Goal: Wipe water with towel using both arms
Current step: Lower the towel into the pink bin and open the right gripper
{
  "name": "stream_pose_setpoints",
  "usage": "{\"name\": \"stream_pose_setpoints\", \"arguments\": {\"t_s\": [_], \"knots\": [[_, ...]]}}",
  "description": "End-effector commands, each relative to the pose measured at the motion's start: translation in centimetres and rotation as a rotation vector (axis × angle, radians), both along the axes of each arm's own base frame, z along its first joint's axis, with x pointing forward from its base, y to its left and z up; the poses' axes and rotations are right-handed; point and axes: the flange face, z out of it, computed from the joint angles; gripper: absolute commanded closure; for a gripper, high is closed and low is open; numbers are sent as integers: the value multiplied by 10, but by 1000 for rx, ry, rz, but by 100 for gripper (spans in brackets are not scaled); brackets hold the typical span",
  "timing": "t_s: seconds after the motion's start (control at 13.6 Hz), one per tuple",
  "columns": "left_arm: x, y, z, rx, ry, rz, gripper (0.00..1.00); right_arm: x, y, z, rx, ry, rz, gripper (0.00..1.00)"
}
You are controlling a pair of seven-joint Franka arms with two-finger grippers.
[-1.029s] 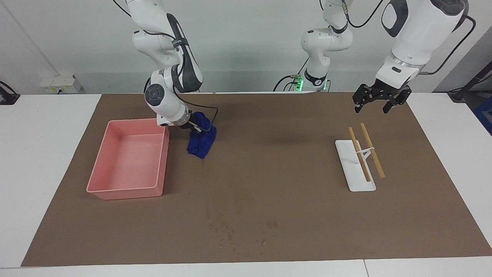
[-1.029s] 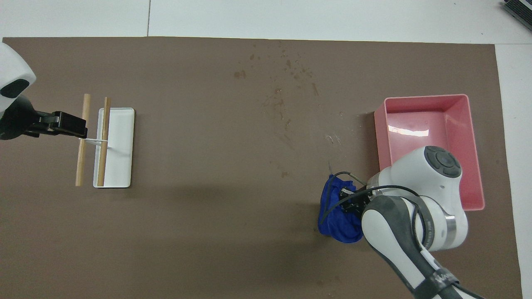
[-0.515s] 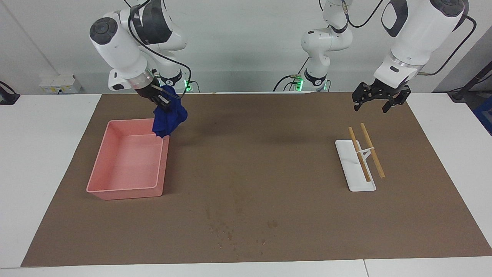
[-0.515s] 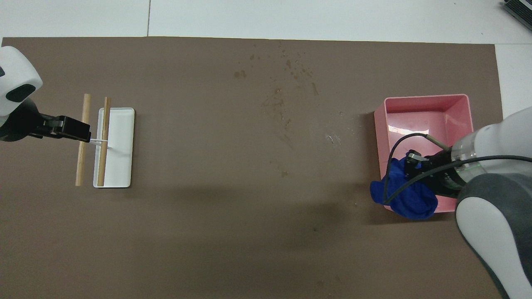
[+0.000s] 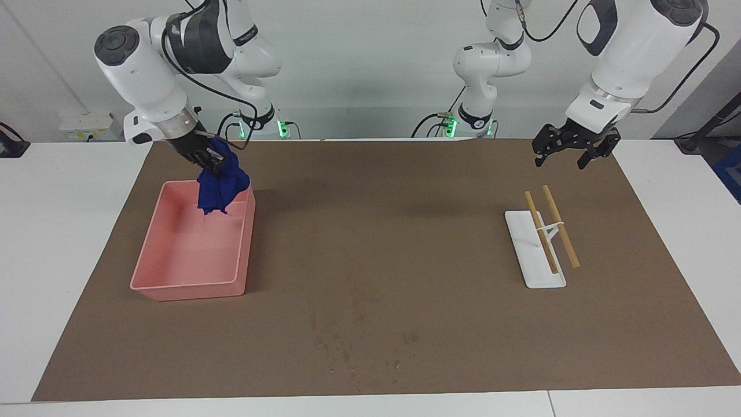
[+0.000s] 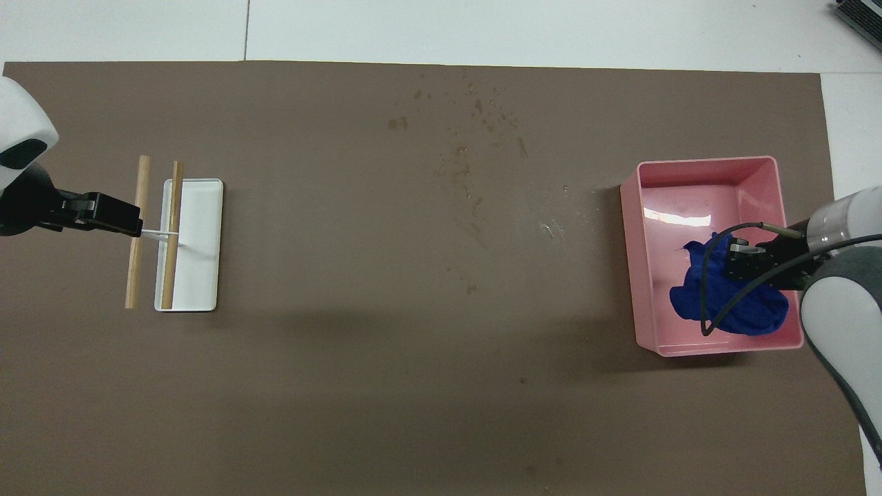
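Right arm comes in from its base at the pink tray's end of the table, elbow high, forearm angled down toward the tray. Right gripper [image 5: 207,156] is up in the air over the end of the pink tray [image 5: 151,272] nearest the robots, fingers clamped on the towel [image 5: 222,188]. Towel is bunched and hangs down from the gripper, lower end dropping inside the tray walls. From the facing view I can't tell if the cloth tip touches the tray floor. In the overhead view the towel [image 6: 730,303] covers the tray's corner closest to the right arm, with a black cable looped across it.

Left arm waits at the other end of the table, wrist bent down. Left gripper [image 5: 566,157] hovers over the white stand [image 5: 532,260]. Fingers spread apart, holding nothing. Two wooden sticks [image 5: 558,226] lie across the stand, side by side, both tilted the same way.

Dark wet spots [image 5: 353,347] sit on the mat mid-table, along its edge farthest from the robots, well apart from both grippers. A faint shiny smear [image 6: 551,227] lies on the mat near the tray.
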Motion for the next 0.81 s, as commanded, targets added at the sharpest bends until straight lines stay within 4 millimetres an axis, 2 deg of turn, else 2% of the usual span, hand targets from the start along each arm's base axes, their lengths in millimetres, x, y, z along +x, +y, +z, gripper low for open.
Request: {"name": "stream_pose_setpoints", "arguments": {"t_s": [0.0,0.22,0.37,0.59,0.66,0.74], "knots": [[-5,0,5,3,-7,-9,0,5,-6,-32,-11,35,70,100],[-6,0,6,3,-8,-7,0,17,-40,-74,21,64,160,100],[-5,0,7,-9,-13,-4,0,21,-45,-90,19,44,157,100],[-5,4,7,-9,-15,2,0,22,-48,-96,9,30,158,98],[-6,4,8,-7,-17,2,0,23,-48,-93,5,26,156,28],[-6,4,8,-9,-16,4,0,25,-47,-86,1,13,150,10]]}}
